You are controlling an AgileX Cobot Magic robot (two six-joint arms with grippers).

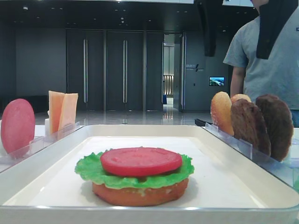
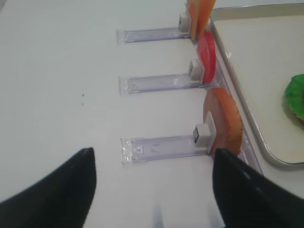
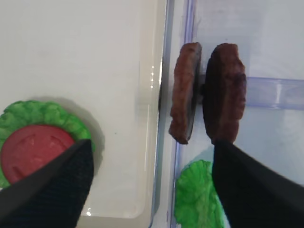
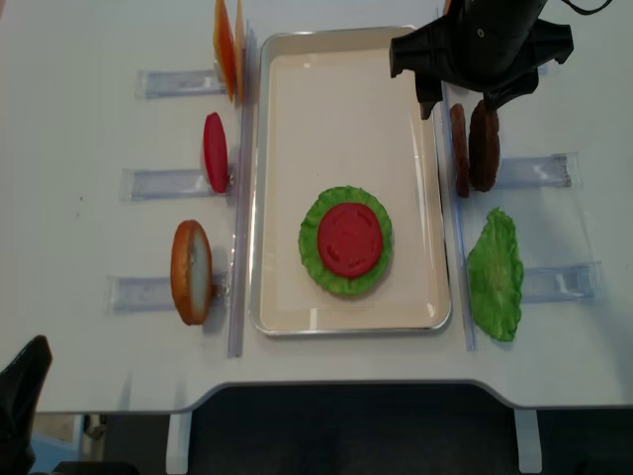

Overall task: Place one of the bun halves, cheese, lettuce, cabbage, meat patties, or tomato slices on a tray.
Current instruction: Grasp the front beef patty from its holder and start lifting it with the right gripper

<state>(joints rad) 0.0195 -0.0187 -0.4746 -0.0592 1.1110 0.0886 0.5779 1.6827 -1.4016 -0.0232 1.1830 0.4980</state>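
The right gripper (image 3: 152,185) hangs above the 2 meat patties (image 4: 474,146) with its 2 black fingers (image 3: 52,185) spread wide and nothing between them; they touch neither patty. In the right wrist view one finger sits over the tray side and the other over the rack side, the patties standing on edge just beyond the tips. The patties stand side by side in a clear acrylic rack (image 3: 275,88) just right of the tray (image 4: 287,119), close together but with a narrow gap.

The left gripper (image 2: 152,190) is released too, its fingers (image 2: 57,190) wide apart over bare white table (image 2: 57,85), holding nothing. Ahead of it a bun half (image 2: 224,121) stands upright in its rack beside the tray's left rim; further along that side are a tomato slice (image 2: 206,57) and the cheese (image 2: 199,16) slices, each on edge in a rack of its own.

On the tray sits a stack: a bun half (image 1: 140,193) at the bottom, lettuce (image 1: 93,170) on it, and a tomato slice (image 1: 141,161) on top. A second lettuce leaf (image 4: 495,272) stands leaning in a rack to the right of the tray, near the patties.

A person in a grey T-shirt (image 1: 271,60) stands behind the table on the right. I can read no brand, label or writing on anything; a small lit sign on the far wall is too small to make out.
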